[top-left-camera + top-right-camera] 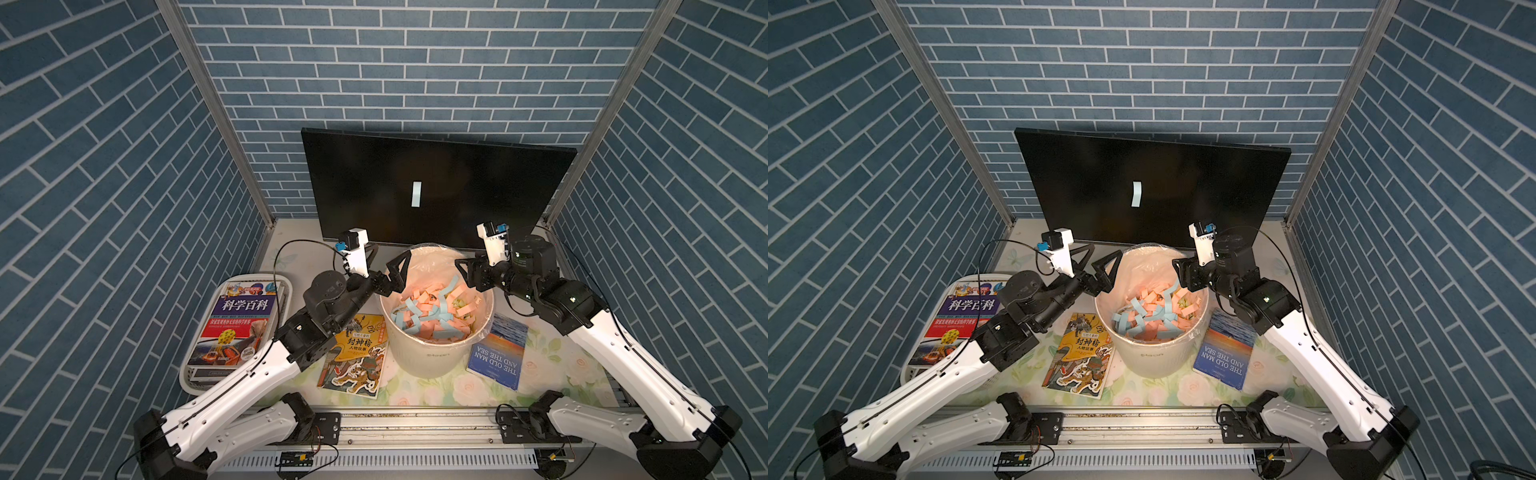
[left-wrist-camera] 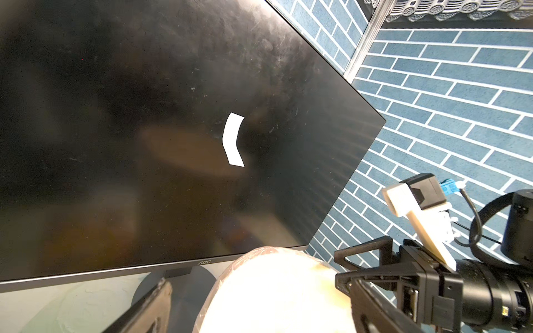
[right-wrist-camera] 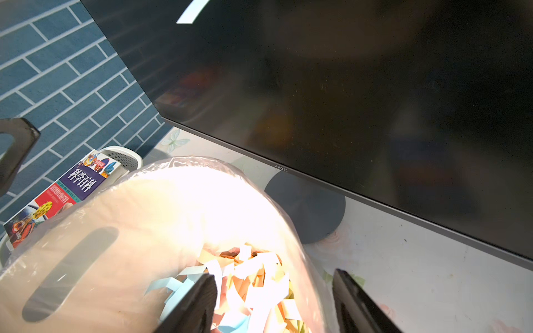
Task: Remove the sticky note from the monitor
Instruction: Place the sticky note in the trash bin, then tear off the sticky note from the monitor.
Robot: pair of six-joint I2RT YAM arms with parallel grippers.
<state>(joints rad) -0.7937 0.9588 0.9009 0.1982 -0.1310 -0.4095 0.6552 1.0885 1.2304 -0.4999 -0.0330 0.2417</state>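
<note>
The black monitor (image 1: 490, 187) (image 1: 1204, 187) stands at the back of the table. A pale blue sticky note (image 1: 416, 193) (image 1: 1136, 193) hangs upright near the middle of its screen, and it also shows curled in the left wrist view (image 2: 233, 139) and at the edge of the right wrist view (image 3: 190, 13). My left gripper (image 1: 390, 252) (image 2: 259, 302) is open at the white bin's left rim, below the screen. My right gripper (image 1: 463, 272) (image 3: 274, 288) is open over the bin's right rim. Neither holds anything, and both are well short of the note.
The lined white bin (image 1: 436, 357) full of pink and blue paper strips stands in front of the monitor's round base (image 3: 305, 207). A yellow book (image 1: 357, 353) and a blue book (image 1: 498, 353) flank it. A white basket (image 1: 286, 286) of books sits at the left.
</note>
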